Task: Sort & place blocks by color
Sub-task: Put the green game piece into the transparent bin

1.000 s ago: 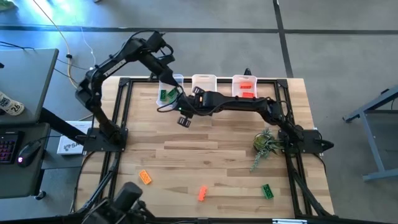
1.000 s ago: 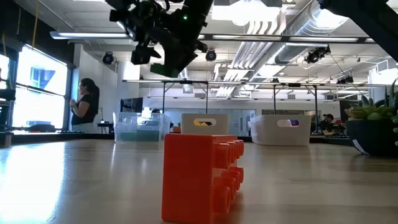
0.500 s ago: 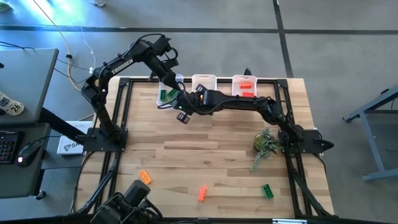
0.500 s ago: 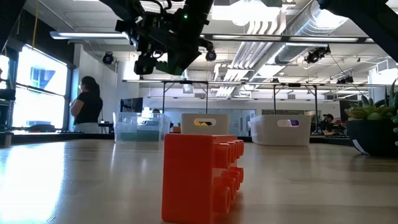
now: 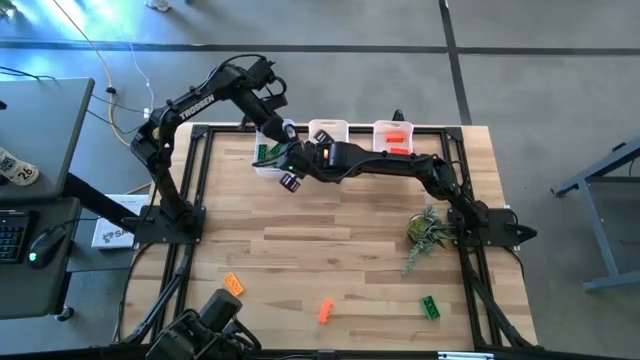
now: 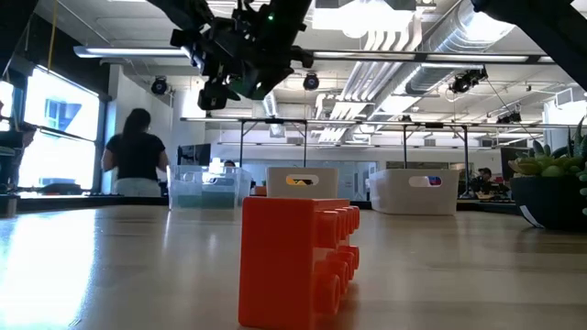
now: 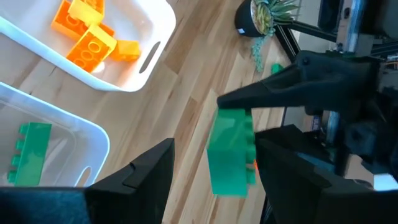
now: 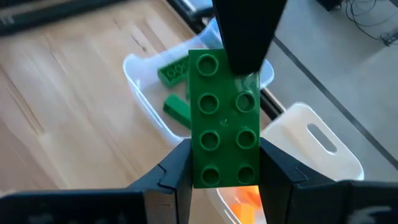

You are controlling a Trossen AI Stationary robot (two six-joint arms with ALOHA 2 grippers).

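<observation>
In the right wrist view my right gripper (image 8: 225, 163) is shut on a green studded block (image 8: 224, 118), above the clear bin (image 8: 149, 93) that holds more green blocks. In the high view it is at the far left bin (image 5: 288, 172). My left gripper (image 7: 214, 180) is open, and the same green block (image 7: 231, 152) stands between its fingers. One left finger (image 8: 249, 37) shows over the block's far end. Orange (image 5: 233, 284), red-orange (image 5: 325, 311) and green (image 5: 429, 307) blocks lie flat near the near edge. My right gripper pinches the green block by its two long sides (image 8: 202, 168) at the near end, between both fingers. The block runs along the fingers with its studded face toward the wrist camera. It is lifted clear above the table. My left gripper: I cannot tell whether it touches the block.
Three bins stand along the far edge: green blocks (image 5: 268, 152), orange-yellow blocks (image 5: 327, 128), red blocks (image 5: 393, 140). A small potted plant (image 5: 428, 230) stands near the right arm's base. A red-orange block (image 6: 298, 261) fills the low view's foreground. A person stands beyond the table.
My right gripper has carried the green block a little up and toward the far edge, already beside the green bin and my left gripper. The left arm shifted slightly at first, then stayed. The person in the background has moved.
</observation>
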